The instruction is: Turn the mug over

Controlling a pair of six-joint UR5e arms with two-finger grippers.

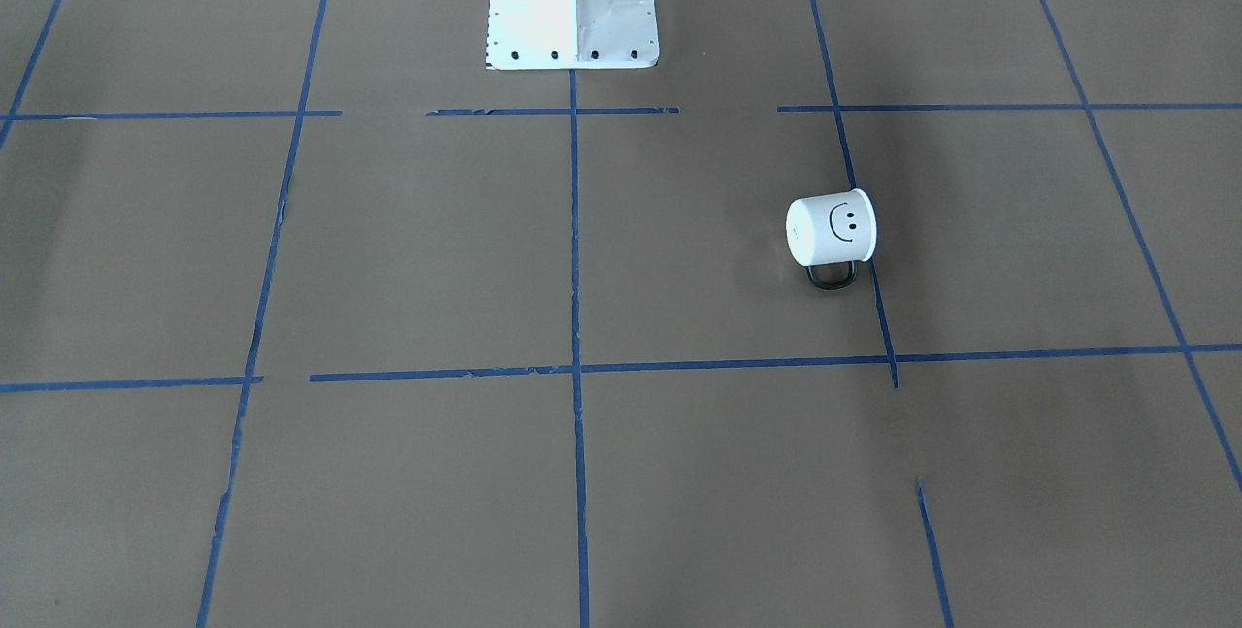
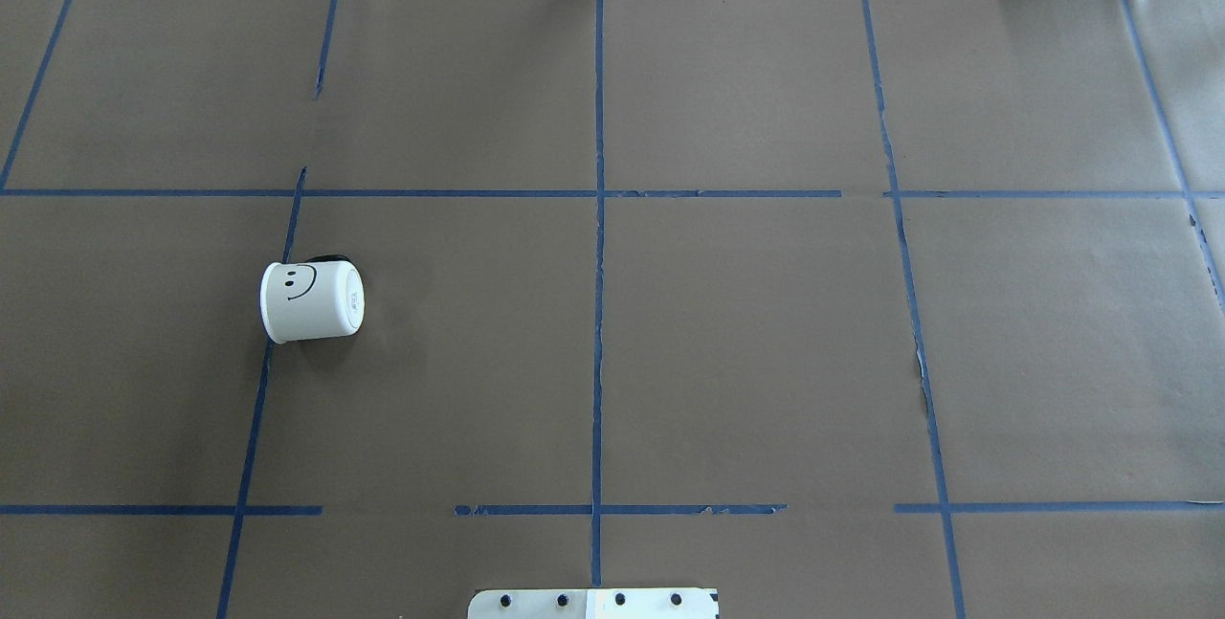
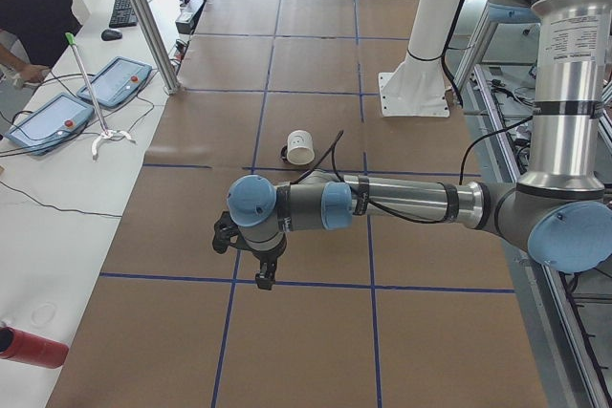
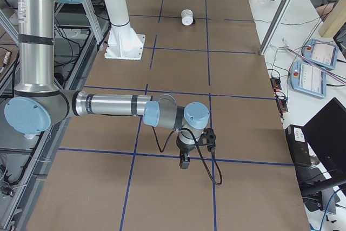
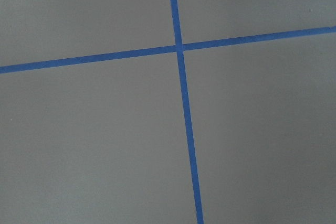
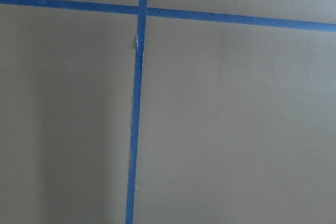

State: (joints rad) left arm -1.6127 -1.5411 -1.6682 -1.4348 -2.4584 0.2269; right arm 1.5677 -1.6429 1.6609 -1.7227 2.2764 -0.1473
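Observation:
The white mug (image 1: 832, 228) with a black smiley face lies on its side on the brown paper table, on the robot's left half. In the overhead view the mug (image 2: 311, 301) has its flared rim to the left, its base to the right, and its dark handle on the far side. It also shows in the exterior left view (image 3: 300, 147) and far off in the exterior right view (image 4: 187, 17). My left gripper (image 3: 261, 272) hangs over the table, apart from the mug. My right gripper (image 4: 184, 160) hangs far from it. I cannot tell whether either is open or shut.
The white robot pedestal (image 1: 572, 2) stands at the table's middle edge. Blue tape lines (image 2: 599, 246) grid the paper. An operator (image 3: 38, 7), teach pendants (image 3: 115, 81) and a metal post (image 3: 148, 21) are on the side bench. A red cylinder (image 3: 29, 346) lies there.

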